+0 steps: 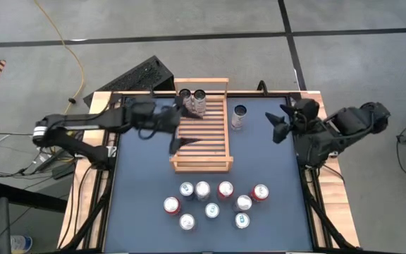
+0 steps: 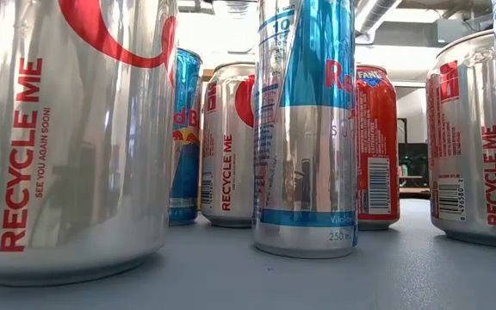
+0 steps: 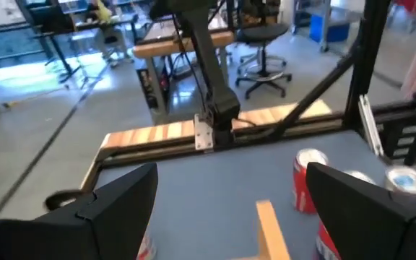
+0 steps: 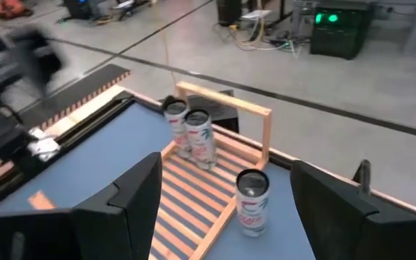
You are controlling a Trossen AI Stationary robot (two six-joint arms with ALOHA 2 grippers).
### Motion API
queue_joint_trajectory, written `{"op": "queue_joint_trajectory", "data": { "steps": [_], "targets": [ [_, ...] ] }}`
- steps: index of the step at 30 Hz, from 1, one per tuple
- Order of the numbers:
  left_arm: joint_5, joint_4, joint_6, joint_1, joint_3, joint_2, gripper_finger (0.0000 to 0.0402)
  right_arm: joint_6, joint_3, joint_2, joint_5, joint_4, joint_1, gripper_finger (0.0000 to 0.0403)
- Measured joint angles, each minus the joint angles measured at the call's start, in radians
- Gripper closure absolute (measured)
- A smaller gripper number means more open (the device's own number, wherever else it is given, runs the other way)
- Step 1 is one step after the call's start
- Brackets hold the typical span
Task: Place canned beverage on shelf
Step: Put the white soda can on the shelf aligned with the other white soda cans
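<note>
The shelf (image 1: 201,134) lies flat at the far middle of the table (image 1: 273,162), with two tall slim cans (image 1: 193,101) standing at its far rail. A third slim can (image 1: 239,116) stands on the table just right of the shelf, not yet on the slats.

The right claw (image 1: 282,121) hovers just right of that can, fingers spread wide and empty. To do this step well, I judge the left claw should come in level, straddle the can at mid-height, close squarely, lift it above the shelf's side edge, and set it upright on the slats beside the two cans without knocking them.

The left claw (image 1: 182,123) hangs over the shelf's left part, also wide open and holding nothing; it sits close to the landing spot.

A cluster of eight shorter cans (image 1: 213,201) waits at the near side, well apart from the shelf and out of the way.
</note>
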Motion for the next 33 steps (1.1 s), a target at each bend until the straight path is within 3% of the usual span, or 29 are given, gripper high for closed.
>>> {"op": "queue_joint_trajectory", "data": {
  "steps": [7,14,18,33],
  "targets": [
    [0.12,0.035,-0.022,0.108,0.148,0.258,0.006,0.0,0.0,0.052,-0.001,-0.002,0.049,0.0126],
    [0.081,0.084,0.021,0.116,0.28,0.474,0.006,0.058,0.0,0.118,-0.005,-0.015,0.087,0.0127],
    [0.091,0.162,0.01,0.142,0.306,0.56,0.006,0.118,-0.001,0.131,-0.005,-0.039,0.126,0.0127],
    [0.047,0.141,0.03,0.211,0.47,0.784,0.006,0.195,-0.001,0.142,0.0,-0.048,0.183,0.0127]
  ]
}}
